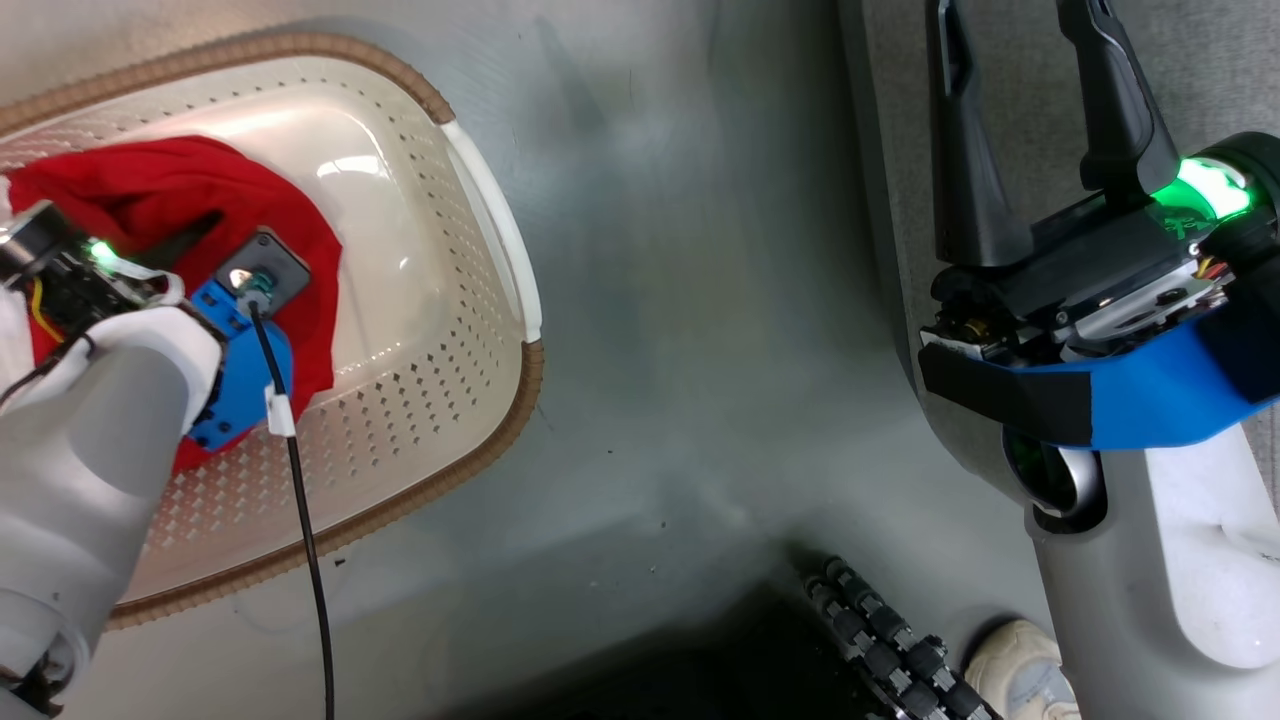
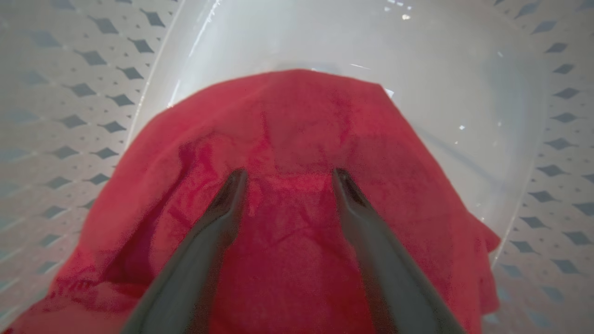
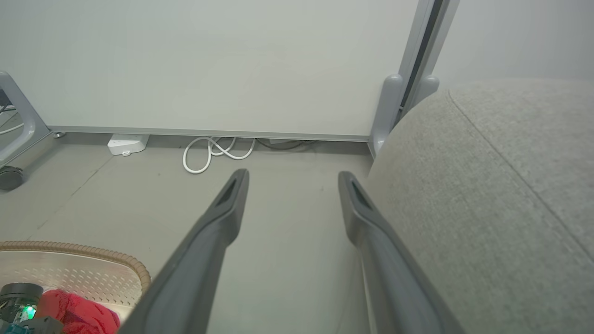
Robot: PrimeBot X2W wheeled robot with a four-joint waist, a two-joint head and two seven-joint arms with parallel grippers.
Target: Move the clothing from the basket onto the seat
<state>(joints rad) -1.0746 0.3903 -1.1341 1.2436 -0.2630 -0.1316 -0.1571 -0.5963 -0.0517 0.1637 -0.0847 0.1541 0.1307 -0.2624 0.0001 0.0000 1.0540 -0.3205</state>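
So the left gripper [image 2: 290, 172] is wide open and empty, with the red clothing [image 2: 301, 116] right under its tips in the basket [image 2: 69, 93], so it's nearer. The right gripper [image 3: 292, 172], open and empty too, hangs by the seat [image 3: 487, 195]. The left wrist view shows the tips at the fabric; in the head view the forearm [image 1: 90, 420] covers that.

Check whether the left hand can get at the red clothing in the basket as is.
Probably yes: the left hand is open inside the basket, with its fingers pointing straight at the red clothing and nothing between them.
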